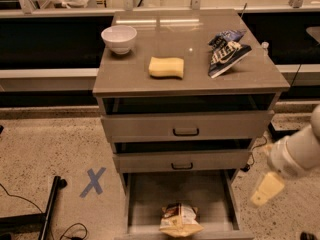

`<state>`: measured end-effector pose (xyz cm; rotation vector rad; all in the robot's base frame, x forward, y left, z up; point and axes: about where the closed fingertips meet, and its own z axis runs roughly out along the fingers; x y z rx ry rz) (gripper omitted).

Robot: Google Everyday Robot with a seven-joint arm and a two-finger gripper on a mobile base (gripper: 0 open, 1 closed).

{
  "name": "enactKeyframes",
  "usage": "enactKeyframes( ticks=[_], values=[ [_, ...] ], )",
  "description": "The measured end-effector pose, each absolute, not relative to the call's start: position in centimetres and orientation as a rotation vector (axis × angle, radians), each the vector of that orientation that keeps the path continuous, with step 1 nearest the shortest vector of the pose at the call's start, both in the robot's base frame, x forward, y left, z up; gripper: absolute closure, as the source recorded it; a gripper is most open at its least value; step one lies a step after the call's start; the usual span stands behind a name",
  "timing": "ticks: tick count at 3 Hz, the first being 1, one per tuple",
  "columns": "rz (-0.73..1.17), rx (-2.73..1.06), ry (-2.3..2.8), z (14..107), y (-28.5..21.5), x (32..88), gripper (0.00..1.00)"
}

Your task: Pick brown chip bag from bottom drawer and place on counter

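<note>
The brown chip bag (179,220) lies crinkled at the front of the open bottom drawer (150,194), tan-yellow end toward me. The counter (195,34) is the glossy grey-brown top of the cabinet. My gripper (267,189) hangs from the white arm (299,155) to the right of the cabinet, outside the drawer. It is level with the drawer's right side, above and to the right of the bag, and apart from it. It holds nothing that I can see.
On the counter stand a white bowl (119,38), a yellow sponge (166,67) and a dark blue bag (227,54). The two upper drawers (186,126) are closed. A blue tape X (93,181) and a black stand leg (50,209) are on the floor to the left.
</note>
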<state>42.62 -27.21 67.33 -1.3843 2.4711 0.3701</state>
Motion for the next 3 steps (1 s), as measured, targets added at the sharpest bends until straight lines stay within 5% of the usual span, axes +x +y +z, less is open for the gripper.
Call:
enactKeyframes(
  ticks=[3],
  values=[
    [0.335, -1.468, 2.319, 61.2, -26.9, 42.7, 0.0]
  ],
)
